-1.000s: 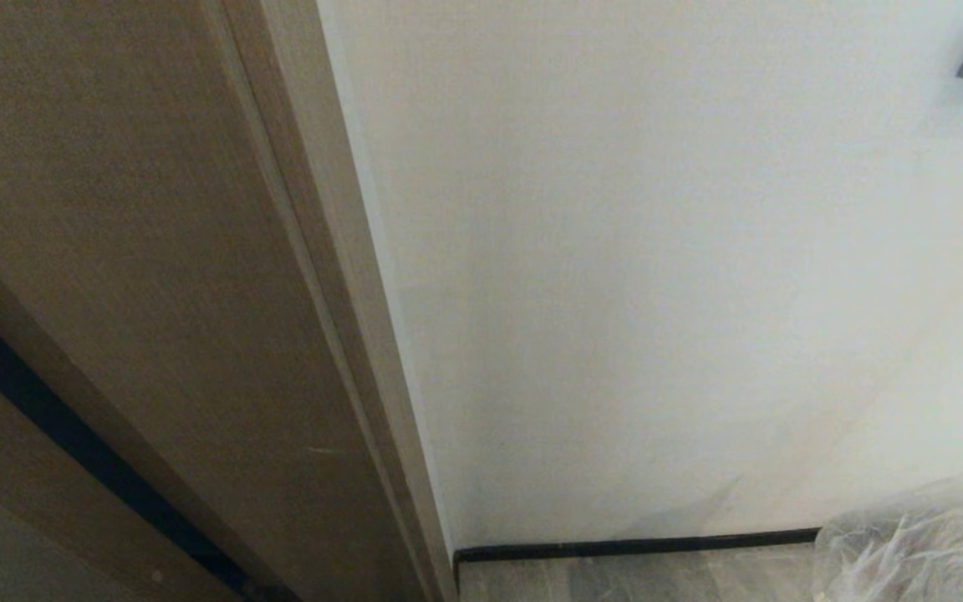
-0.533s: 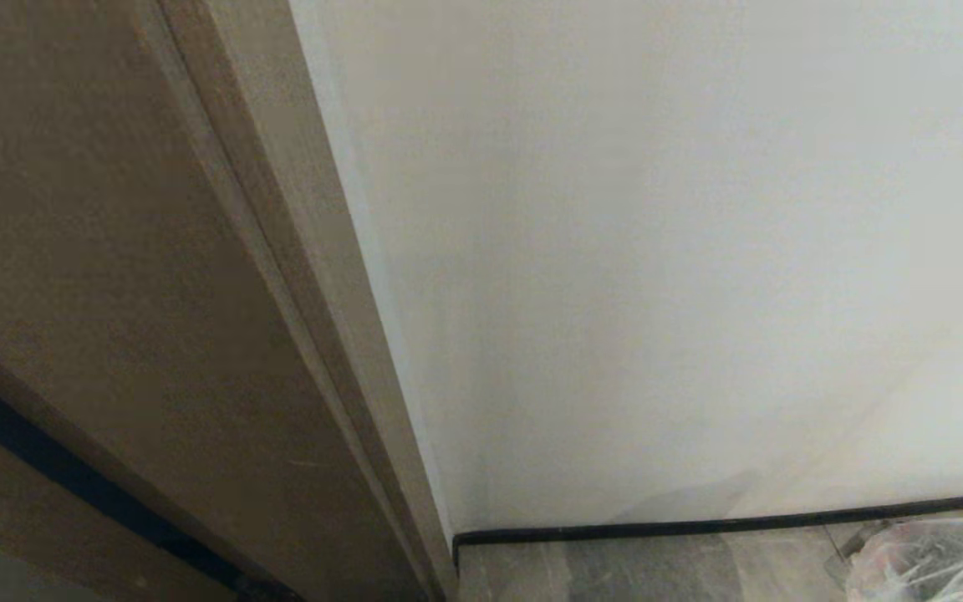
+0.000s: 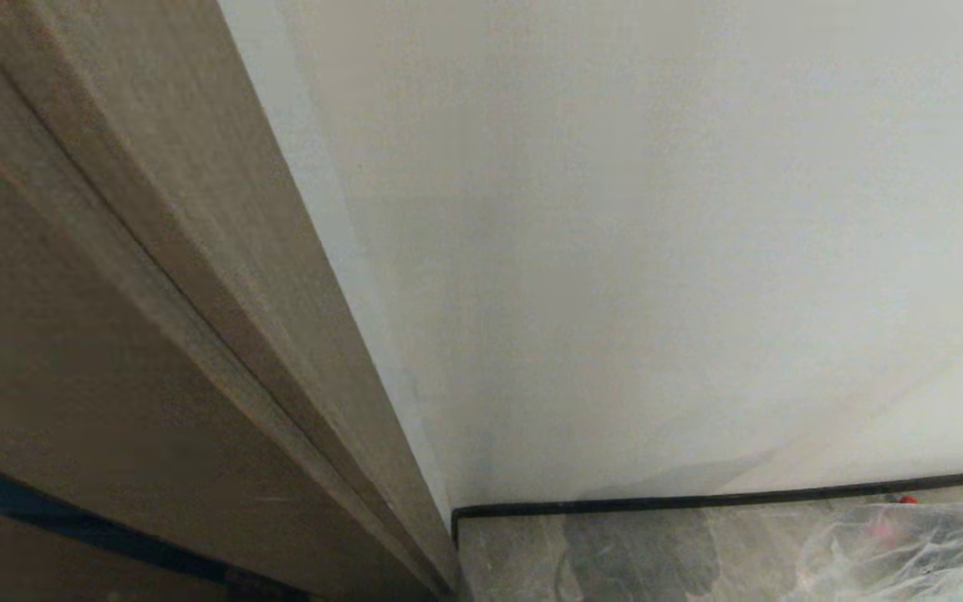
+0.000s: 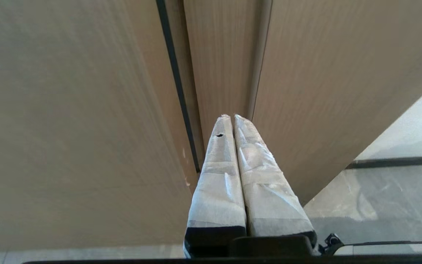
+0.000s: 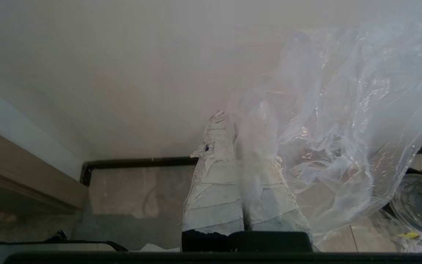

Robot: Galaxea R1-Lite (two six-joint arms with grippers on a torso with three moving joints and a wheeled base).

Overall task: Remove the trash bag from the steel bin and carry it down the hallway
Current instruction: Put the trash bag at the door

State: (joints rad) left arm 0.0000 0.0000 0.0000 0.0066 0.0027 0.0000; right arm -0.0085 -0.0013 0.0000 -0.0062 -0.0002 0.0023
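Note:
The trash bag [image 5: 343, 110], thin clear crinkled plastic, hangs from my right gripper [image 5: 233, 117], whose taped fingers are shut on a fold of it. It billows beside the gripper in front of a white wall. In the head view only the bag's top [image 3: 908, 552] shows, at the bottom right over the hallway tiles [image 3: 632, 552]. Through the plastic a round clear container shows among the trash in the bag. My left gripper [image 4: 232, 116] is shut on nothing and faces a wooden door.
A brown wooden door frame [image 3: 197, 293] fills the left of the head view, close by. A white wall [image 3: 657, 251] with a black baseboard [image 3: 699, 502] stands straight ahead. A small red object [image 3: 899, 499] sits by the baseboard.
The whole head view has shifted, so the camera has moved: the door frame looms larger, and a grey fitting on the wall has left the view. The bag stays at bottom right.

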